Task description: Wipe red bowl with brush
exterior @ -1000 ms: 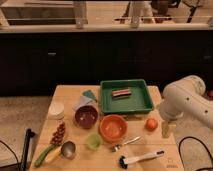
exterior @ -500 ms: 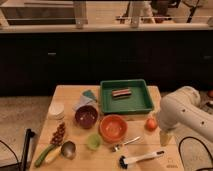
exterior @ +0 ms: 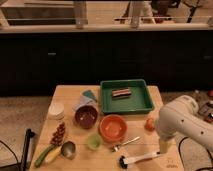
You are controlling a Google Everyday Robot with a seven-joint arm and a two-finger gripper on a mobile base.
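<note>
1. Brush (exterior: 142, 157) lies near the front edge of the bench (exterior: 70, 95). Its long axis runs nearly left to right in the picture, with the black bristle head at the left end and the white handle at the right.
2. Gripper (exterior: 164, 146) hangs over the handle's right end; contact cannot be told.
3. Red bowl (exterior: 113, 128) sits behind and to the left of the brush, with the fork (exterior: 125, 144) between them.
4. Whether the gripper is apart or together cannot be told. The arm is cut off at the right edge.

Wood table (exterior: 70, 97): red bowl (exterior: 113, 128), brush (exterior: 136, 159), green tray (exterior: 127, 111); claw (exterior: 164, 147) by brush
</note>
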